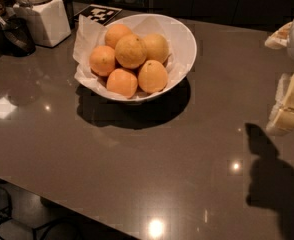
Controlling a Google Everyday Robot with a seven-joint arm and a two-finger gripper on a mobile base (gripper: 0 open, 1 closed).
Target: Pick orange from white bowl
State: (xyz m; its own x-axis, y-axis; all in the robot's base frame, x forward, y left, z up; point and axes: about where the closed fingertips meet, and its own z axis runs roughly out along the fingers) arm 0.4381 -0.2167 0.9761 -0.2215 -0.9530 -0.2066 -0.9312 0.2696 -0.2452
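The white bowl (pixel 183 44) stands on the dark table, back centre, lined with crinkled white paper. It holds several orange fruits in a heap. The orange (pixel 131 50), dull yellowish and the largest, sits on top in the middle of the heap, with smaller, deeper-orange fruits around it. My gripper (pixel 287 109) is at the far right edge of the view, cream-coloured, above the table and well to the right of the bowl, touching nothing. Its shadow falls on the table below it.
A white square canister (pixel 44 19) stands at the back left with a dark scoop-like object (pixel 17 34) beside it. A black-and-white marker card (pixel 98 13) lies behind the bowl. The table's front edge (pixel 62 204) runs diagonally at the lower left, with cables on the floor.
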